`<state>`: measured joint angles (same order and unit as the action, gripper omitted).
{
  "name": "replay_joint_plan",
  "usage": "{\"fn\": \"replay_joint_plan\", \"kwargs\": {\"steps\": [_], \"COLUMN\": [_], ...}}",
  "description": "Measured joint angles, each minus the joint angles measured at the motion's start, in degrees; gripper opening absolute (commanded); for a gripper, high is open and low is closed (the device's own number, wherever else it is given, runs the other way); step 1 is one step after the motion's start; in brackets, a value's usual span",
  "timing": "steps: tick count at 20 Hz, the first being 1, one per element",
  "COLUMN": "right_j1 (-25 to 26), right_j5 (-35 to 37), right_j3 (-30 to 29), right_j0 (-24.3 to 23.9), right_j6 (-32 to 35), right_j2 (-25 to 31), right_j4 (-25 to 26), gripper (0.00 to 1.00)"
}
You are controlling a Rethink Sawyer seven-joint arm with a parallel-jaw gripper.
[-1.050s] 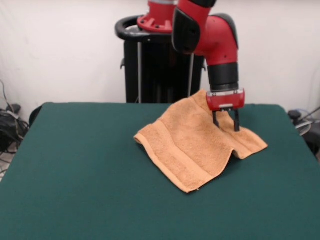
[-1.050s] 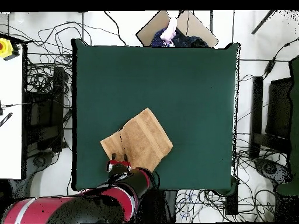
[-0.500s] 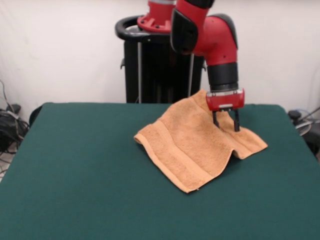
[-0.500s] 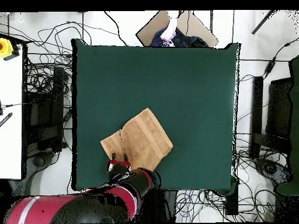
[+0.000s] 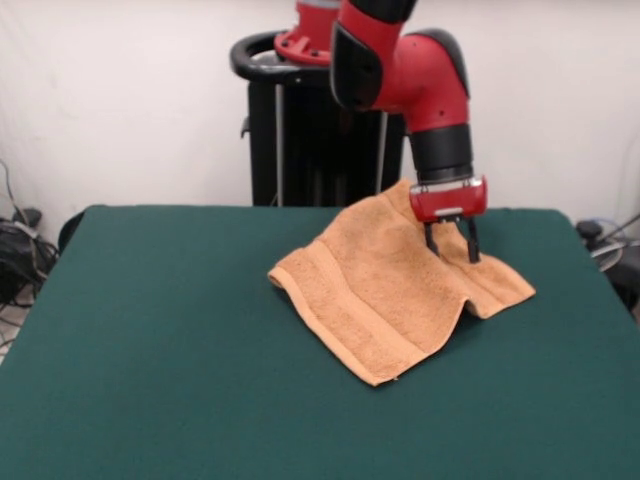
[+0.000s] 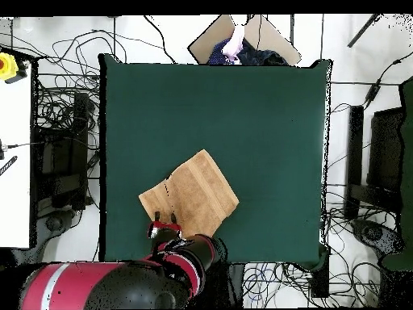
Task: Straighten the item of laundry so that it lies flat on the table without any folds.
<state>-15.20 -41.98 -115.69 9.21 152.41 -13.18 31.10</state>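
A plain white wall [image 5: 120, 90] is seen behind, evenly lit. A pale floor [image 6: 339, 48] is strewn with black cables [image 6: 60, 77] on all sides, and a white surface [image 6: 14, 153] is seen at one edge with a yellow object [image 6: 6, 64] on it.

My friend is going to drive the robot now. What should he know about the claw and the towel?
Gripper: open, its two dark fingers pointing down at the far right part of the peach terry-cloth towel, tips at the cloth, holding nothing.
Towel: on the dark green felt table, towards the robot's side; in the overhead view it lies near the bottom edge.
Done: the towel is partly spread out.
Left: it is not flat yet. A raised ridge runs under the gripper, the right end dips and bulges, and the left edge looks doubled over. These folds need to be pulled out, probably by gripping an edge and drawing it outward.
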Motion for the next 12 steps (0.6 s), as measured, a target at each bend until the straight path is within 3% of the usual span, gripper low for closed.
{"fn": "replay_joint_plan", "kwargs": {"steps": [12], "right_j1": [0.7], "right_j5": [-2.3], "right_j3": [-0.75], "right_j0": [-0.24], "right_j6": [0.0], "right_j2": [0.04], "right_j4": [-1.86], "gripper": [1.0]}}
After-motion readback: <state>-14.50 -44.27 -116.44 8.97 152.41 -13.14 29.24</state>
